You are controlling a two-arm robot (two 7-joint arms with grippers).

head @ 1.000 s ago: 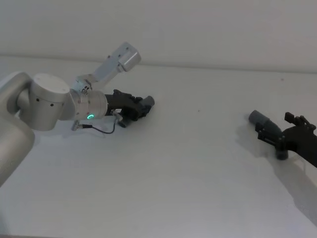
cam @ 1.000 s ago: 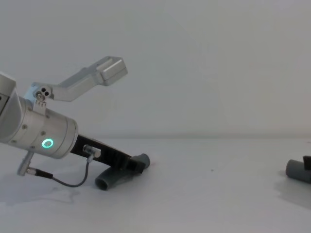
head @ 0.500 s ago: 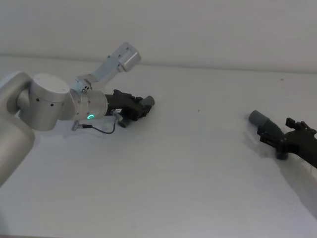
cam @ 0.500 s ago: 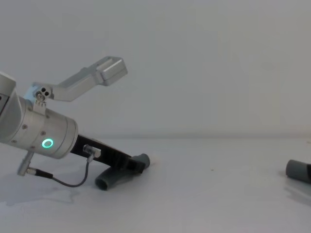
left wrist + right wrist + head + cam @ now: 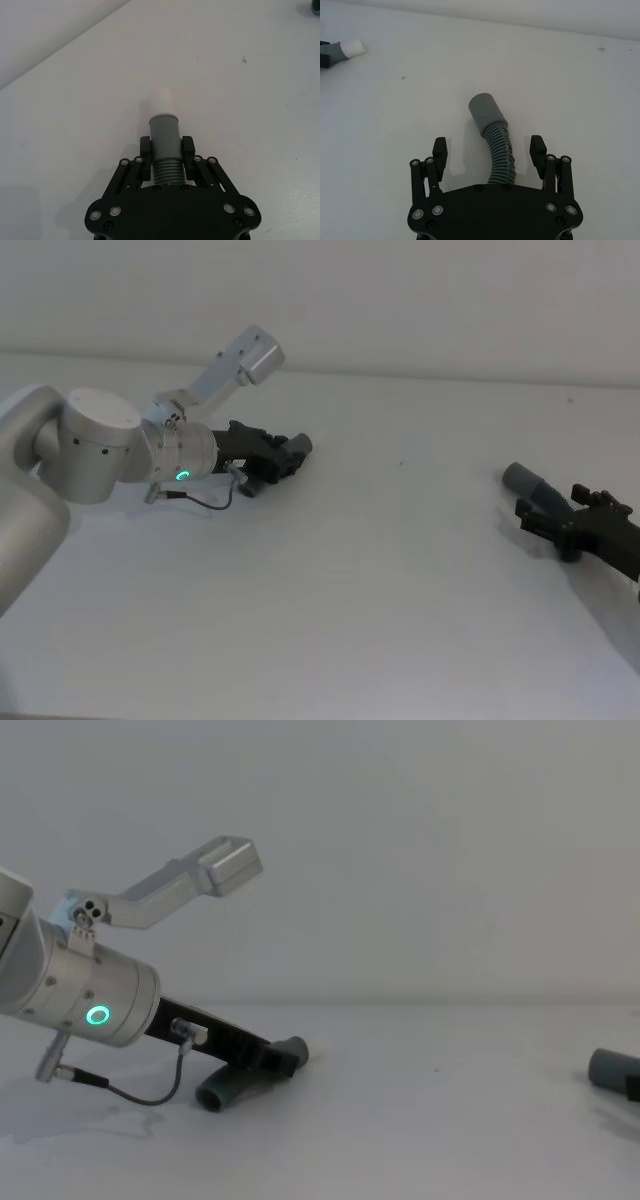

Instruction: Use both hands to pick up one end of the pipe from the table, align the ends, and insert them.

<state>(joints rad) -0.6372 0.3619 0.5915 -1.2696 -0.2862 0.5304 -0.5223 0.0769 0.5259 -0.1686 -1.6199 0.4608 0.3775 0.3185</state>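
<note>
Left gripper (image 5: 166, 150): clamped on the ribbed part of the white-tipped pipe piece (image 5: 165, 132), low at the table (image 5: 330, 600) on the left.
Right gripper (image 5: 489, 147): spread wide, straddling the second pipe piece (image 5: 490, 117) without touching it, lying far right.
Look: grey, ribbed, smooth collars.
Count: two pieces.
Left wrist: green ring (image 5: 97, 1015) glowing.

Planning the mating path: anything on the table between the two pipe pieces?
Nothing in the way. In the head view, bare table separates the left piece from the right piece, apart from one tiny dark speck.
</note>
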